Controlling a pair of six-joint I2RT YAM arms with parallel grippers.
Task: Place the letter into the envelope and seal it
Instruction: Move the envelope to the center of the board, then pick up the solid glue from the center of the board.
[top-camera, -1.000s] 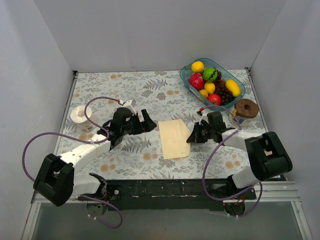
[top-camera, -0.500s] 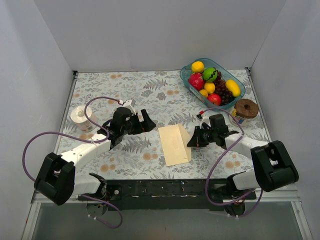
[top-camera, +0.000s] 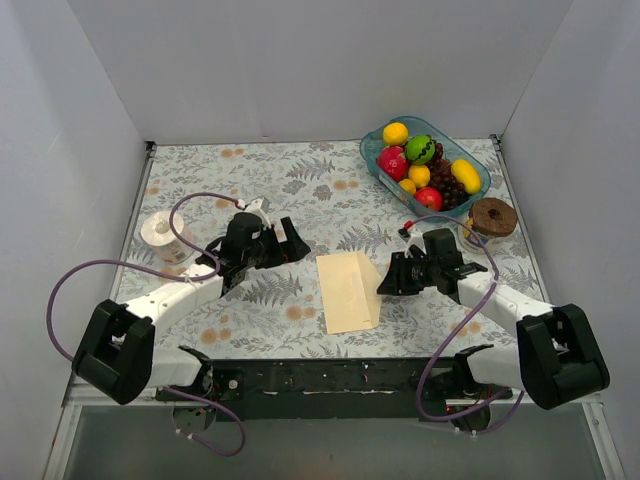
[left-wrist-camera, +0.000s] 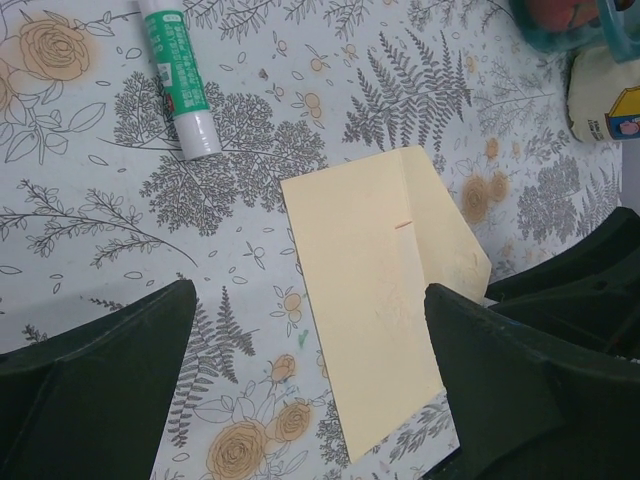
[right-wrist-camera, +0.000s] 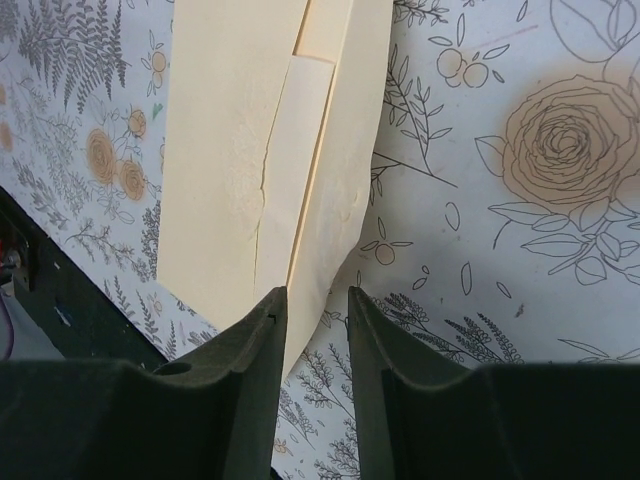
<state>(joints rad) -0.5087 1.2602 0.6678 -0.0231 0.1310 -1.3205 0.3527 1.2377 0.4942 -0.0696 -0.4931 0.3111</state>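
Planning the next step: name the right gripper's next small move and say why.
Probably draw the right gripper straight back, clear of the envelope. Its jaws stand apart around the envelope's right edge without pinching it, and the envelope lies on the table, so nothing is left for it to hold there.

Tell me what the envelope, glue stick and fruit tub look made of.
Envelope: matte cream paper, creased and folded flat.
Glue stick: smooth plastic tube, likely, with a printed green label.
Fruit tub: see-through teal plastic, probably, with a shiny rim.
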